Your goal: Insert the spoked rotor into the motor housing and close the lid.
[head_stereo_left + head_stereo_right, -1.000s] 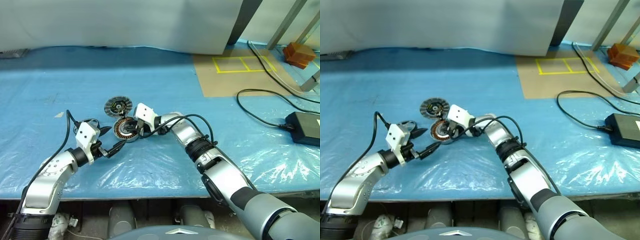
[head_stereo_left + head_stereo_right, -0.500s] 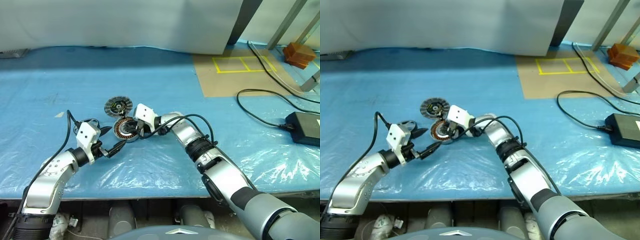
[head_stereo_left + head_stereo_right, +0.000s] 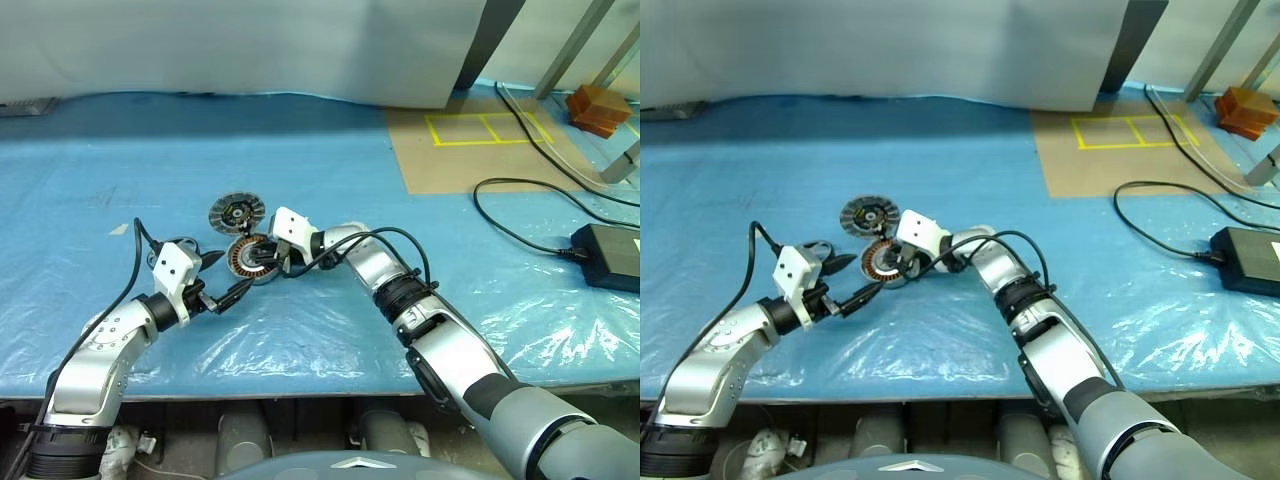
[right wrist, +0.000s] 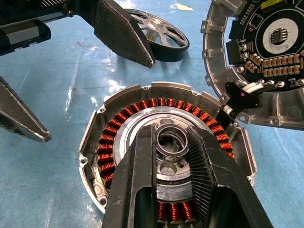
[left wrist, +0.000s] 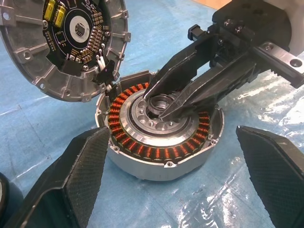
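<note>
Motor housing (image 3: 252,260) centre-left of frame on counter (image 3: 300,180); right gripper (image 4: 172,142) fingers pinch its central hub ring. Left gripper (image 3: 226,280) fingers wide open beside it. Spoked rotor (image 4: 161,35) nearby.

Head cameras look down over the table; both wrist cameras sit close, sharing the motor housing (image 5: 159,130).
</note>
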Controlling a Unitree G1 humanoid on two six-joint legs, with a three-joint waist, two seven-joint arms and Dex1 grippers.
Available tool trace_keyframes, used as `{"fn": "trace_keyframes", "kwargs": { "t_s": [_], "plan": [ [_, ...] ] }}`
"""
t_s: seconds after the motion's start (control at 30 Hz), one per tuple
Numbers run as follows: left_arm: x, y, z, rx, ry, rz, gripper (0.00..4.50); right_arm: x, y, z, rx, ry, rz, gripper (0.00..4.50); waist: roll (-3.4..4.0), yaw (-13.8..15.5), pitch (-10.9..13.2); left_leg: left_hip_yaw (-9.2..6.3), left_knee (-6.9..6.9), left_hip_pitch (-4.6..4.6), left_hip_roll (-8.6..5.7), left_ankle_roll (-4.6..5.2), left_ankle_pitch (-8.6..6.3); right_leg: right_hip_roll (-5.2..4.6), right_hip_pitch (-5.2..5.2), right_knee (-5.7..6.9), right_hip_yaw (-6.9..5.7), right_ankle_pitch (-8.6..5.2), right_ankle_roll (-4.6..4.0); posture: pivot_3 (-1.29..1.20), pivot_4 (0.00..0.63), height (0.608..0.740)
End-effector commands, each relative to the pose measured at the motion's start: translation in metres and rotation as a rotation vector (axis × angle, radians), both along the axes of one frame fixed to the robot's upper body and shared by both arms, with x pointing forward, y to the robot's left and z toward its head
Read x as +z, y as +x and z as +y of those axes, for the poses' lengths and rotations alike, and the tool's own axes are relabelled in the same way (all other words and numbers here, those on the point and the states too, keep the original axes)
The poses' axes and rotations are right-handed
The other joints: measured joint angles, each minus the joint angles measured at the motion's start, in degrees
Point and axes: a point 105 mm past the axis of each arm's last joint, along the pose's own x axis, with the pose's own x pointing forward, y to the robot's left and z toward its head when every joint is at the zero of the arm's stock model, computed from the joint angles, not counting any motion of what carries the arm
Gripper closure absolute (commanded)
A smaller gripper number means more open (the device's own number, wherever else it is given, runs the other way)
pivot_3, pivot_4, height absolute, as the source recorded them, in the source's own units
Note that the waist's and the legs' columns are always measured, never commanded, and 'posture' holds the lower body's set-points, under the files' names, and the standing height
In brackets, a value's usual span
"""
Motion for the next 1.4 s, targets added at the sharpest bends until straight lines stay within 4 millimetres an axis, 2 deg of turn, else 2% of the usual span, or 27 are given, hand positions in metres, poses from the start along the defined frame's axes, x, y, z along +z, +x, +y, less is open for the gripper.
{"fn": "trace_keyframes", "kwargs": {
  "t_s": [0.03,0.3,0.33,0.43,0.87,0.97,1.1,1.13,1.4],
  "plan": [
    [0.008,0.002,0.0,-0.005,0.001,-0.039,0.0,0.001,-0.004,0.004,0.019,0.003,-0.009,3.91,0.0,-0.01,0.0,0.0,0.0,0.0,0.0,0.0,0.0,0.0,0.0,0.0,0.0,0.0,0.0,0.0,0.15,0.74],
    [0.007,0.002,0.0,-0.003,0.002,-0.038,0.0,-0.002,-0.001,0.0,0.001,-0.006,-0.021,3.91,0.0,0.0,0.0,0.0,0.02,0.0,0.01,0.0,0.0,0.0,0.0,0.01,0.0,0.0,0.0,0.0,0.15,0.74],
    [0.007,0.002,0.0,-0.003,0.002,-0.038,0.0,-0.002,-0.001,0.0,0.003,-0.006,-0.019,3.2,0.0,0.0,0.0,0.0,0.04,0.0,0.01,0.0,0.0,0.0,0.0,0.02,0.01,0.0,0.0,0.0,0.15,0.74],
    [0.007,0.002,-0.001,-0.004,0.001,-0.038,0.0,0.0,-0.002,0.0,0.009,0.003,-0.01,2.4,0.0,-0.01,0.0,0.0,0.05,0.0,0.01,0.0,0.0,0.0,0.01,0.02,0.01,0.0,0.0,0.0,0.15,0.74],
    [0.007,0.003,-0.002,-0.008,-0.003,-0.037,0.0,0.046,-0.003,0.002,0.026,0.169,0.026,2.4,0.0,0.01,0.0,0.0,0.05,-0.01,0.03,0.0,0.0,0.01,0.01,0.01,0.0,0.01,0.01,0.0,0.15,0.74],
    [0.007,0.003,-0.002,-0.009,-0.003,-0.037,0.0,0.051,-0.005,0.004,0.032,0.198,0.041,2.97,0.0,0.02,0.0,0.0,0.05,-0.01,0.02,0.0,0.0,0.01,0.01,0.0,0.0,0.01,0.01,0.0,0.15,0.74],
    [0.007,0.003,-0.002,-0.009,-0.003,-0.038,0.0,0.042,-0.011,0.005,0.054,0.17,0.04,4.36,0.0,0.02,0.0,0.0,0.05,-0.01,0.02,0.0,0.0,0.01,0.01,0.0,0.0,0.02,0.04,0.0,0.15,0.74],
    [0.007,0.003,-0.002,-0.008,-0.003,-0.038,0.0,0.039,-0.011,0.005,0.052,0.164,0.043,4.47,0.0,0.02,0.0,0.0,0.04,-0.01,0.02,0.0,0.0,0.01,0.01,0.0,0.0,0.04,0.07,0.0,0.15,0.74],
    [0.007,0.001,-0.001,-0.004,0.002,-0.037,0.0,0.028,-0.009,0.004,0.028,0.132,0.047,4.47,0.0,0.0,0.0,0.0,0.05,-0.01,0.02,0.0,0.0,0.01,0.01,0.0,0.0,0.03,0.05,0.0,0.15,0.74]
  ]
}}
